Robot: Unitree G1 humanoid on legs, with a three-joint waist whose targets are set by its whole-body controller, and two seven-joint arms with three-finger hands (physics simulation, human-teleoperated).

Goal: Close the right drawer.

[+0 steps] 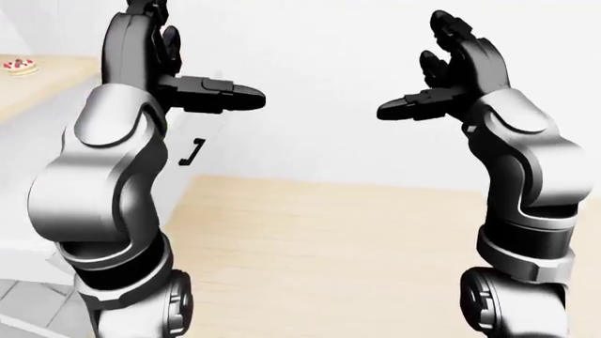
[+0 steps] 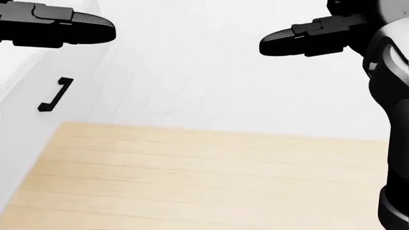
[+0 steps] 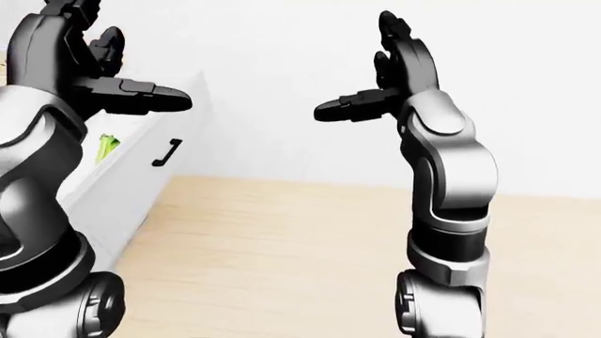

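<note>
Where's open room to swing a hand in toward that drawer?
Free: the gap between the left hand and right hand, over the wood floor below the white wall. Crowded: the right-eye view's left edge, where the left hand hangs above the open drawer, its handle and the green vegetable inside.

Drawer (image 2: 38, 124) with black handle (image 2: 55, 94) (far left), pulled out.
</note>
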